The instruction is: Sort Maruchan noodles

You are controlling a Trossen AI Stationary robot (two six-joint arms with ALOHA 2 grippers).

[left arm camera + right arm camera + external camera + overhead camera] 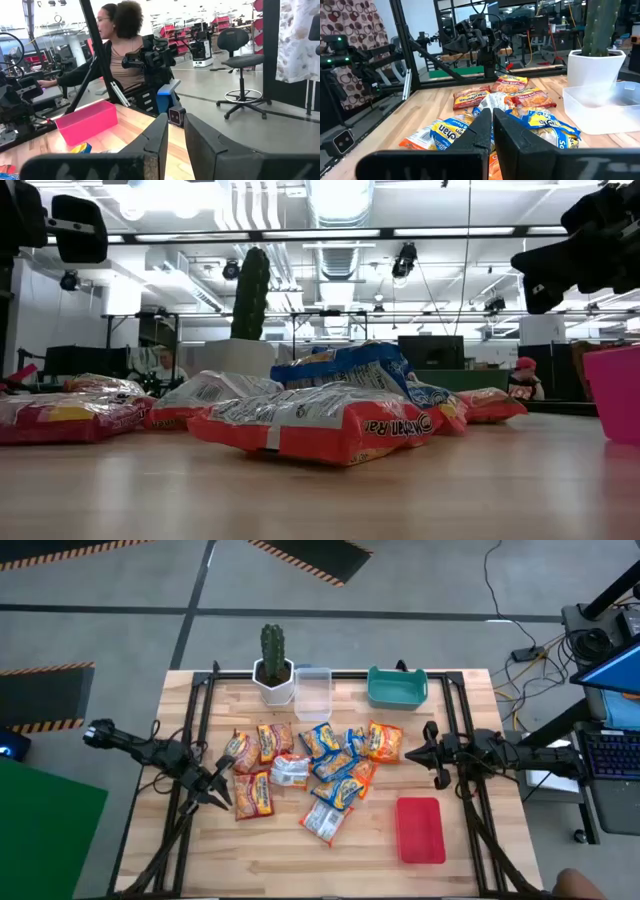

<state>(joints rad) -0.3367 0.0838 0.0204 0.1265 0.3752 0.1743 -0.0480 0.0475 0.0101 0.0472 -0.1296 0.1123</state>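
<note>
The Maruchan noodles (315, 768) lie as a loose heap of orange, blue-and-yellow, red and silvery packets on the middle of the wooden table, some overlapping; the low view shows them (320, 425) flat on the wood. My left gripper (220, 792) hovers at the heap's left edge beside a red packet (252, 795), pointing level toward the table's right. Its fingers (160, 142) stand a narrow gap apart with nothing between them. My right gripper (408, 754) is at the heap's right edge, pointing toward the packets (520, 107). It is shut (492, 125) and empty.
A deep red bin (420, 830) lies near the front right. A teal bin (396, 687), a clear plastic box (312, 692) and a cactus in a white pot (273, 668) line the far edge. A person (120, 50) sits beyond the table's right side.
</note>
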